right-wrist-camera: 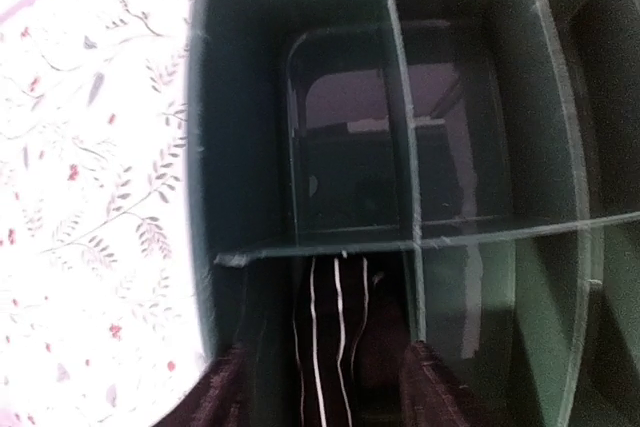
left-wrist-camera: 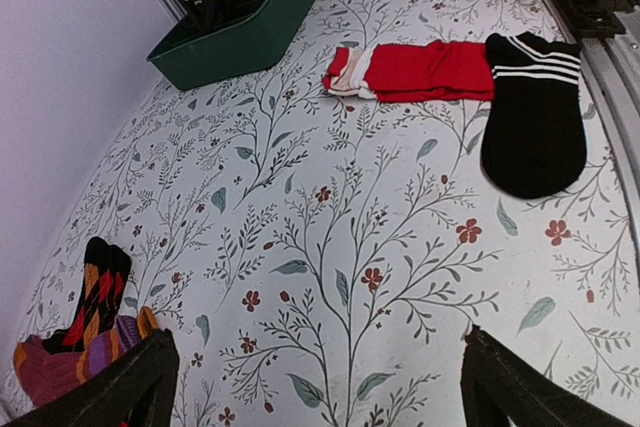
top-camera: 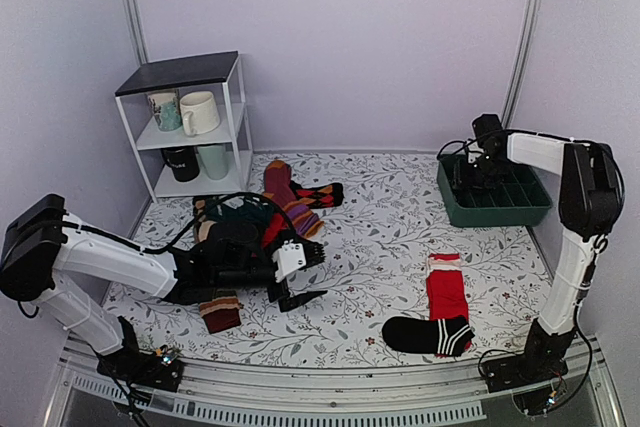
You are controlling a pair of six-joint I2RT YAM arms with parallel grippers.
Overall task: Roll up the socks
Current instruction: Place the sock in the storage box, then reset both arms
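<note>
A black sock with thin white stripes (right-wrist-camera: 340,337) lies in the near-left compartment of the green bin (right-wrist-camera: 230,147). My right gripper (right-wrist-camera: 330,387) hangs over that compartment with its fingers apart, one on each side of the sock with a gap to it. In the top view the right gripper (top-camera: 478,179) sits over the left part of the green bin (top-camera: 500,215); the sock is hidden there. My left gripper (top-camera: 312,275) is open and empty, low over the floral table; in its wrist view the left gripper (left-wrist-camera: 315,387) has only tablecloth between its fingers.
A plain red sock (top-camera: 446,294) and a black sock with a striped end (top-camera: 430,334) lie front right. A pile of coloured socks (top-camera: 285,197) lies behind my left arm, and a brown sock (top-camera: 220,310) lies by it. A white shelf with mugs (top-camera: 190,122) stands back left.
</note>
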